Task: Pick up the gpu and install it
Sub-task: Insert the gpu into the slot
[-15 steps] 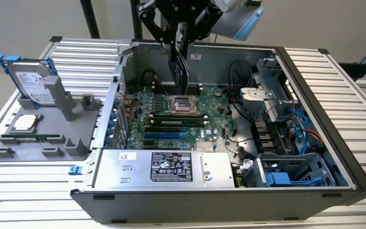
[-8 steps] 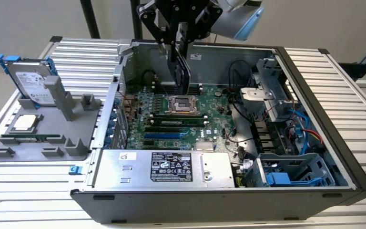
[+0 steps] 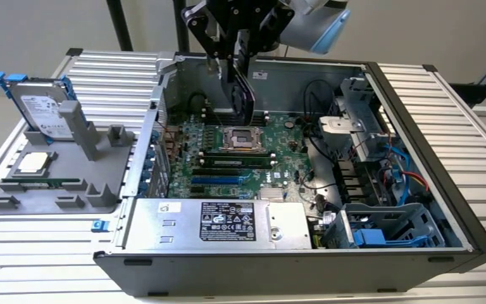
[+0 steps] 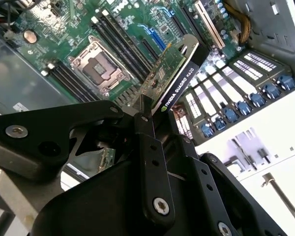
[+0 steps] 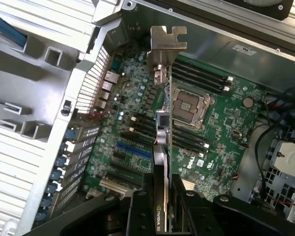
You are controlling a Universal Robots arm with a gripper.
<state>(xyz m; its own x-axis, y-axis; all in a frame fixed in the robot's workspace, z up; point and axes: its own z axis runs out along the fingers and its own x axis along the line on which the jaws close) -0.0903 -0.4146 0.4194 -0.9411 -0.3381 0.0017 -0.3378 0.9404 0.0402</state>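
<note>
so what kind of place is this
Likely a robotics lab bench for PC assembly: an open computer case on a slatted metal table, a grey fixture holding a hard drive beside it, and a gripper holding the gpu over the motherboard.

Bright even light, soft shadows

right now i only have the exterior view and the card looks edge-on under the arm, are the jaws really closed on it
Observer: yes, in the first wrist view the card sits pinched between the two shut jaws
Operator: which way is it turned
Observer: in the second wrist view its green side faces the processor socket, black cover turned away
Operator: and its far end
Observer: in the first wrist view the silver bracket is at the end farthest from the jaws
</note>
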